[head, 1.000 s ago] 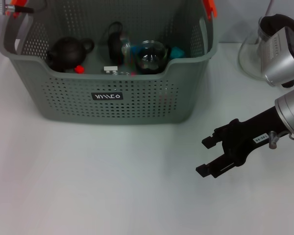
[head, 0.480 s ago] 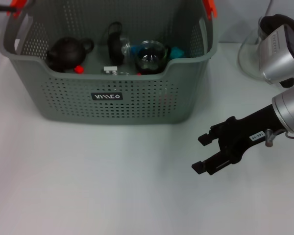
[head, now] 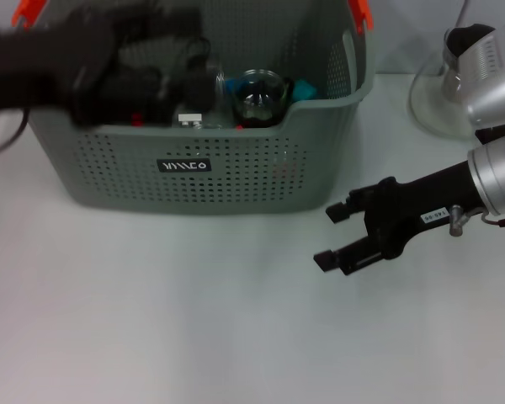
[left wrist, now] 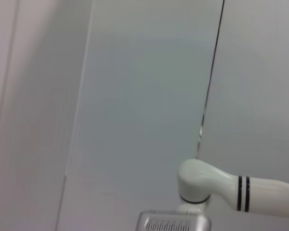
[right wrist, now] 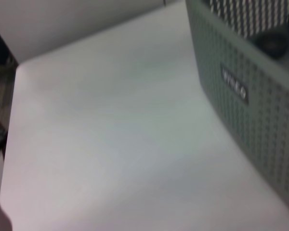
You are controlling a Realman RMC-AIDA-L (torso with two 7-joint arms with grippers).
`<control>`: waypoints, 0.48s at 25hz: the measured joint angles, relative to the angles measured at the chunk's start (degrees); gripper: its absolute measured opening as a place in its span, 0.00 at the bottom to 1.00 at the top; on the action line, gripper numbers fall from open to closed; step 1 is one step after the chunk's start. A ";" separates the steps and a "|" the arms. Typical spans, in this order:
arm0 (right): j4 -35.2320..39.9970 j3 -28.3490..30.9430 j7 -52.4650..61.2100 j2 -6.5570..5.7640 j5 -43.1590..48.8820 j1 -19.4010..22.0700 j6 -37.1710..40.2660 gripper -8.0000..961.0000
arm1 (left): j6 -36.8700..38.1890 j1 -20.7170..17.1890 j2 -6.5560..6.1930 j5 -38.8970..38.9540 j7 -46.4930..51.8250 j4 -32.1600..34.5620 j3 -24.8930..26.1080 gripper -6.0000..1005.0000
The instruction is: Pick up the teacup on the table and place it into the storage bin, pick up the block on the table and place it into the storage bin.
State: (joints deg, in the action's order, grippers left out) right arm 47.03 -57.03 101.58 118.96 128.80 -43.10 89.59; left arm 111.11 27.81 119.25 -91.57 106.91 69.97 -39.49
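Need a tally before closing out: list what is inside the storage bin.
In the storage bin: a clear glass pot, a teal piece and small red bits. The left arm, blurred across the bin's left half, hides whatever lies beneath it.

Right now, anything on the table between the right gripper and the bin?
Nothing. In the head view only bare white table lies between the right gripper, fingers open, and the bin. The right wrist view shows the same bare stretch.

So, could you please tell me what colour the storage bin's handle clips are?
Orange; the handle clips on the storage bin show best in the head view.
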 joint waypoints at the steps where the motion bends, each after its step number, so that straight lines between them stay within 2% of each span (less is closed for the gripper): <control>1: -0.02 0.75 -0.81 0.08 -0.61 0.25 0.00 0.96 | 0.28 -1.21 0.29 0.03 -1.95 -1.09 0.35 0.96; 7: -0.09 2.25 -2.88 0.45 -5.33 1.36 -0.01 0.96 | 1.72 -8.79 3.74 -3.85 -13.10 -2.47 -1.02 0.96; 10: -0.12 2.26 -3.74 0.78 -7.36 1.60 0.36 0.96 | 1.70 -10.32 4.73 -8.15 -15.86 -4.22 -1.78 0.96; 12: -0.16 2.27 -4.04 0.90 -8.65 1.81 0.66 0.96 | 1.49 -10.55 4.91 -10.34 -16.57 -6.23 -2.17 0.96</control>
State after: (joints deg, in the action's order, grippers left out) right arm 46.87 -54.76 97.53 119.87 120.14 -41.29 90.25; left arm 112.60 17.26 124.16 -101.91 90.34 63.74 -41.66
